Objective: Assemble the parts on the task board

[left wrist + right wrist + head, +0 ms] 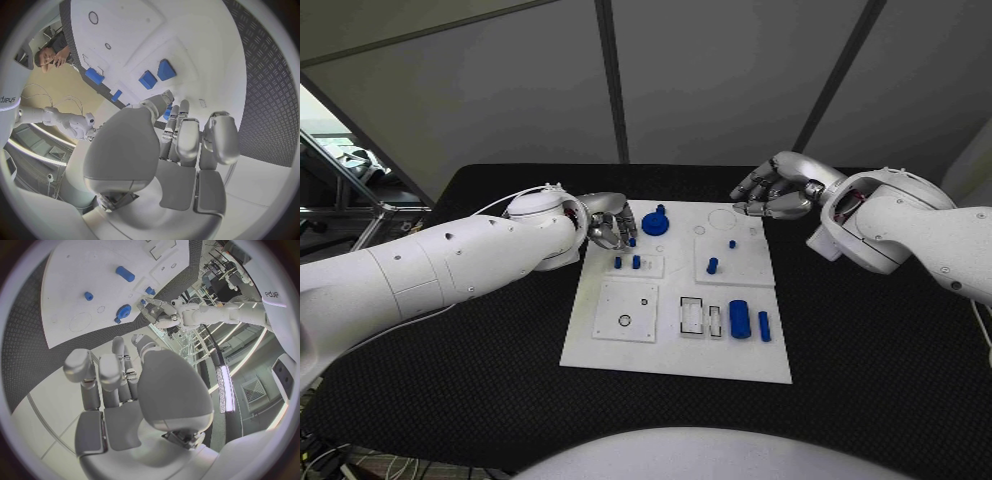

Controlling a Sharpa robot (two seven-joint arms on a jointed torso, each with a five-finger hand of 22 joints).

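Observation:
The white task board [678, 345] lies in the middle of the black table. On it are a round blue knob [655, 224], two short blue pegs [627, 262] side by side, another peg [713, 266], and two blue cylinders [740, 319] lying near its right edge. My left hand [607, 230] hovers over the board's far left corner, fingers curled, thumb and fingertips just above a small blue part [167, 113]. The two pegs [156, 75] stand just this side of those fingers. My right hand [776, 195] hangs past the far right corner, holding nothing, its fingers [106, 375] loosely bent.
Sunken white plates sit on the board: a square one with a hole [627, 312] and a slotted one [692, 316]. Black table [877, 330] lies bare on both sides of the board. Grey wall panels stand behind the table.

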